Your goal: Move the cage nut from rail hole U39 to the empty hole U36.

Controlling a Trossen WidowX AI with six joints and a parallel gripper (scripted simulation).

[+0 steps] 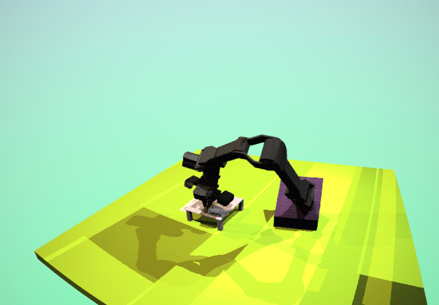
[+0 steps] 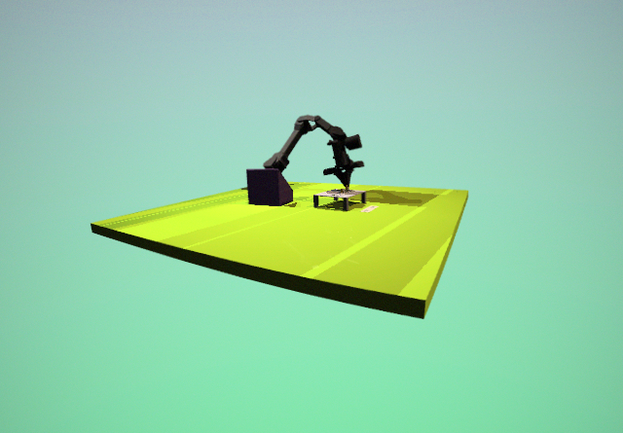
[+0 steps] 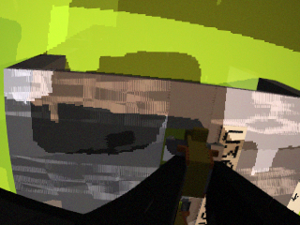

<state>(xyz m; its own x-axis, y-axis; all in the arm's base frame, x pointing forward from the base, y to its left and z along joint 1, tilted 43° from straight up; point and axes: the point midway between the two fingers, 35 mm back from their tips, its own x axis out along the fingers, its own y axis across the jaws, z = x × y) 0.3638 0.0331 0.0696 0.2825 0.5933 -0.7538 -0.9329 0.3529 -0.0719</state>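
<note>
the cage nut (image 1: 205,210) (image 2: 347,188) (image 3: 198,161) is showing as a small, brassy brown block with reddish edging, and it is being gripped between the closed-in fingertips. it is standing roughly upright at the rail plate (image 1: 212,214) (image 2: 327,195) (image 3: 94,171), just beside a small opening that is showing green; whether it is sitting clipped in is staying unclear. the plate is lying level on short legs, its pale surface carrying dark patches of shadow. the other nut is not showing clearly enough to identify.
</note>
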